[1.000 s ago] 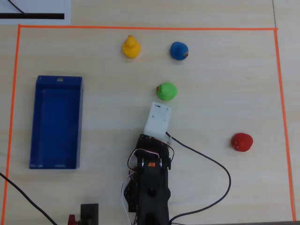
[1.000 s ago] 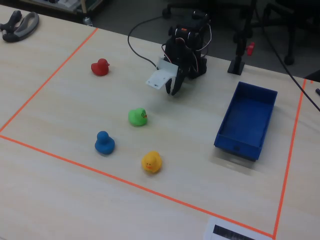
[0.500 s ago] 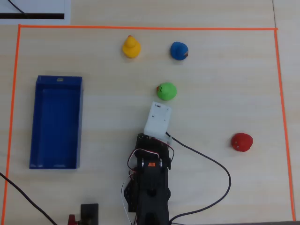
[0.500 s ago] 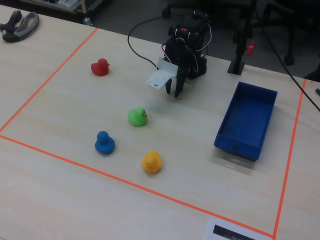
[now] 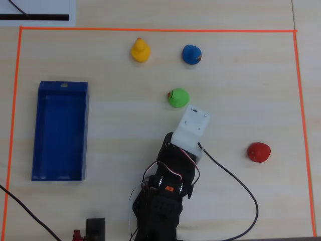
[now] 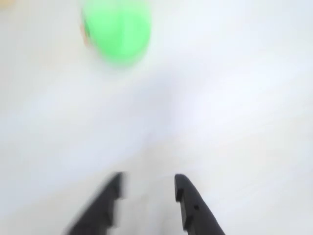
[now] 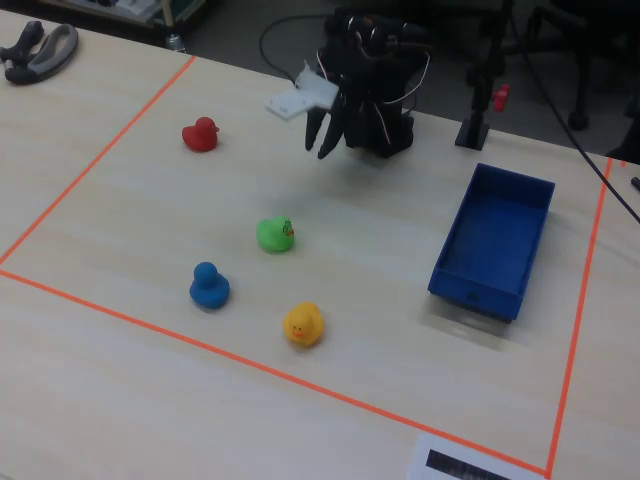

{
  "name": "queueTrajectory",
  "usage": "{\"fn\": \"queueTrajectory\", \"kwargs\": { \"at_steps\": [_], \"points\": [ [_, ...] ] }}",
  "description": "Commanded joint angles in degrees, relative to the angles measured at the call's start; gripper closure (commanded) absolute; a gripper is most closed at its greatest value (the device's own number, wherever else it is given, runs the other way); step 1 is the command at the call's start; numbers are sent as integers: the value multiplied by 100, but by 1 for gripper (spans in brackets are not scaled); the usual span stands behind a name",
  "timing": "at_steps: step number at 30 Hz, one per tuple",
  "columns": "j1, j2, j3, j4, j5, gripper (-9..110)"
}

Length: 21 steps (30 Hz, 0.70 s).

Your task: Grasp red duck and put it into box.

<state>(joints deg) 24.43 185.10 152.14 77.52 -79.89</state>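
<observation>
So far nothing of the task is done: the red duck (image 5: 259, 152) sits alone on the table (image 5: 241, 80) at about four o'clock in the overhead view, and the box (image 5: 60, 130) lies empty at nine o'clock, well apart from it. The gripper (image 7: 322, 128) hangs above the table near the arm's base, holding nothing; in the wrist view its two dark fingers (image 6: 188, 203) stand apart with bare table between them. By my reading, the whole job remains: reach the duck, close on it, carry it across, let go over the box.

The overhead view shows only the arm's white block (image 5: 192, 128), not the fingers under it. The wrist view, blurred, shows the finger gap and the green duck (image 6: 117, 30) at eleven o'clock, but neither red duck nor box. The fixed view alone shows the gripper raised clear of the table, with the blue duck (image 7: 208, 286) and yellow duck (image 7: 302, 325) nearer the camera.
</observation>
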Motion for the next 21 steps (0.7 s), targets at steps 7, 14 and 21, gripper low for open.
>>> {"fn": "queueTrajectory", "kwargs": {
  "at_steps": [7,14,21],
  "points": [
    [2285,-4210,-3604,-1020,-721,65],
    [3401,-5695,-3498,-2496,-1266,64],
    [4201,-6398,-3164,-3981,-1793,61]
  ]
}}
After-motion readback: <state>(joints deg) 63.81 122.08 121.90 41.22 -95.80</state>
